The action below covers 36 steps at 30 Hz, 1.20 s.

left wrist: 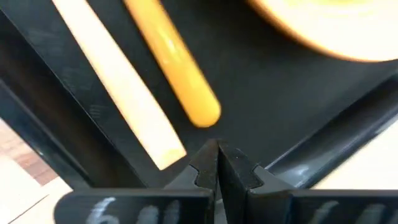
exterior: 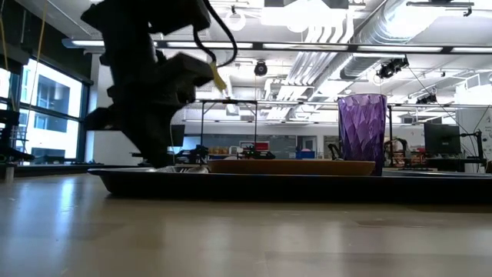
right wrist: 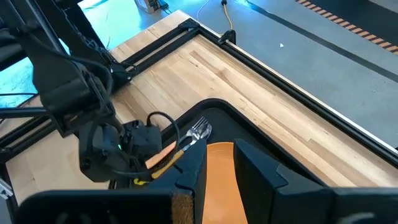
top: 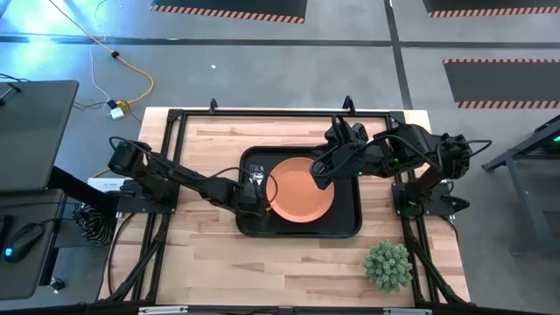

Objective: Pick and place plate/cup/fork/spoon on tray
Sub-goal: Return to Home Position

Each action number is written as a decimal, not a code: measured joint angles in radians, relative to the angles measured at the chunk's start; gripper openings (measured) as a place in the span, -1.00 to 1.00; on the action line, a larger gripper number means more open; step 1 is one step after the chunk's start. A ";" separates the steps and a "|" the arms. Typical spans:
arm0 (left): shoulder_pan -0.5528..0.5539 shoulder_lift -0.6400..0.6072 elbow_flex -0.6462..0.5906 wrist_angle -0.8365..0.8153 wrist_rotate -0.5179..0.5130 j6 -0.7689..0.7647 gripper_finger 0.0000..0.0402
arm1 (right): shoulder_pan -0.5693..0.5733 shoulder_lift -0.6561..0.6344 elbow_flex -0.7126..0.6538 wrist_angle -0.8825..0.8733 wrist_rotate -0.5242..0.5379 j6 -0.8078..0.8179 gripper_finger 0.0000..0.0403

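The black tray (top: 350, 229) lies mid-table with the orange plate (top: 302, 188) on it. The purple cup (exterior: 362, 132) stands on the tray in the low view. Two slim handles (left wrist: 174, 68) (left wrist: 118, 81) lie side by side on the tray floor left of the plate. The fork's tines (right wrist: 200, 130) show beyond them, and the spoon's bowl shows too. My left gripper (left wrist: 217, 157) is shut and empty, low over the tray's left part (top: 252, 199), just short of the handle ends. My right gripper (right wrist: 217, 168) is open and empty above the plate's far right side (top: 322, 168).
A small green potted plant (top: 388, 265) stands near the table's front right. The tray's raised rim (left wrist: 323, 137) runs close past my left fingertips. Bare wood lies left of and in front of the tray (top: 210, 262).
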 joint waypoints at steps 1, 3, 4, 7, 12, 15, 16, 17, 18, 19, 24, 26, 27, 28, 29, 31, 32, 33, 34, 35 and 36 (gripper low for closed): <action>0.000 -0.011 0.000 -0.011 -0.010 0.000 -1.00 | 0.000 0.000 0.000 0.000 0.000 0.000 -0.65; 0.000 -0.043 0.000 -0.085 -0.040 0.000 -1.00 | 0.000 0.000 0.000 0.000 -0.001 0.000 -0.65; 0.001 -0.057 0.000 -0.115 -0.056 -0.005 -1.00 | 0.000 0.000 0.000 -0.001 -0.001 0.000 -0.65; 0.005 -0.109 0.000 -0.222 -0.091 -0.023 -1.00 | 0.000 0.000 0.000 -0.007 -0.003 0.000 -0.65; 0.033 -0.145 0.000 -0.290 -0.095 -0.025 -1.00 | 0.000 0.000 0.000 -0.013 -0.003 0.000 -0.65; 0.049 -0.137 -0.001 -0.281 -0.075 -0.005 -1.00 | 0.000 0.000 0.000 -0.015 -0.003 0.000 -0.65; 0.053 -0.130 -0.001 -0.263 -0.068 0.000 -1.00 | 0.000 0.000 0.000 -0.015 -0.003 0.000 -0.65; 0.054 -0.122 0.000 -0.243 -0.064 0.003 -1.00 | 0.000 0.000 0.000 -0.015 -0.003 0.000 -0.65; 0.055 -0.119 -0.001 -0.241 -0.064 0.005 -1.00 | 0.000 0.000 0.000 -0.015 -0.003 0.000 -0.65; 0.054 -0.119 -0.001 -0.248 -0.067 0.010 -1.00 | 0.000 0.000 0.000 -0.015 -0.003 0.000 -0.65; 0.055 -0.113 -0.001 -0.236 -0.069 0.020 -1.00 | 0.000 0.000 0.000 -0.017 -0.003 0.000 -0.65; 0.055 -0.111 0.000 -0.240 -0.071 0.024 -1.00 | 0.000 0.000 0.000 -0.017 -0.003 0.000 -0.65; 0.058 -0.111 -0.001 -0.250 -0.073 0.031 -1.00 | 0.000 0.000 0.000 -0.019 -0.003 0.000 -0.65; 0.062 -0.111 -0.002 -0.248 -0.073 0.042 -1.00 | 0.000 0.000 0.000 -0.020 -0.003 0.000 -0.65; 0.067 -0.115 -0.002 -0.245 -0.071 0.054 -1.00 | 0.000 0.000 0.000 -0.020 -0.003 0.000 -0.65; 0.077 -0.129 -0.001 -0.252 -0.069 0.072 -1.00 | 0.000 0.000 0.000 -0.022 -0.003 0.000 -0.65; 0.082 -0.139 -0.001 -0.248 -0.068 0.081 -1.00 | 0.000 0.000 0.000 -0.022 -0.003 0.000 -0.65; 0.087 -0.150 -0.001 -0.251 -0.068 0.090 -1.00 | 0.000 0.000 0.000 -0.022 -0.003 0.000 -0.65; 0.091 -0.168 -0.002 -0.253 -0.070 0.101 -1.00 | 0.000 0.000 0.000 -0.022 -0.003 0.000 -0.65; 0.094 -0.188 -0.001 -0.247 -0.071 0.111 -1.00 | 0.000 0.000 0.000 -0.022 -0.003 -0.001 -0.65; 0.096 -0.209 -0.001 -0.242 -0.074 0.121 -1.00 | 0.000 0.000 0.000 -0.022 -0.007 -0.005 -0.65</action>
